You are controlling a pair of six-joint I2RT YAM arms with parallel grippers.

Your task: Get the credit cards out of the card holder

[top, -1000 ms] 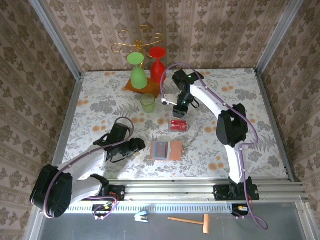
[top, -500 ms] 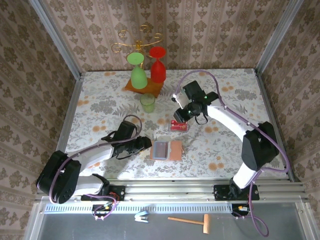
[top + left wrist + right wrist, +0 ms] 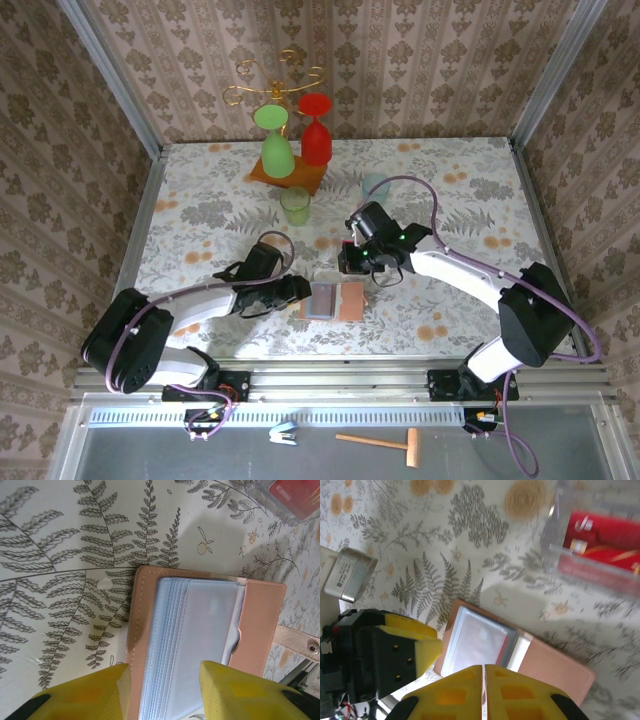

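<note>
The card holder (image 3: 350,301) lies open on the table, tan outside with grey-blue sleeves (image 3: 200,625) on its left half. A thin red edge (image 3: 508,647) shows among the sleeves. More red credit cards (image 3: 605,537) lie in a clear box (image 3: 292,497) just beyond the holder. My left gripper (image 3: 298,290) is open and low at the holder's left edge, its yellow jaws (image 3: 165,672) standing astride the sleeve stack. My right gripper (image 3: 352,266) hangs over the holder's far edge. Its jaws (image 3: 484,669) are pressed together with nothing seen between them.
A green cup (image 3: 295,205) stands behind the holder. A gold metal rack holds a green goblet (image 3: 275,150) and a red goblet (image 3: 316,140) at the back. A pale cup (image 3: 375,185) sits behind the right wrist. Walls close in three sides.
The right arm swung from the back of the table down toward the holder and its jaws closed. The left gripper slid right up to the holder's left edge.
</note>
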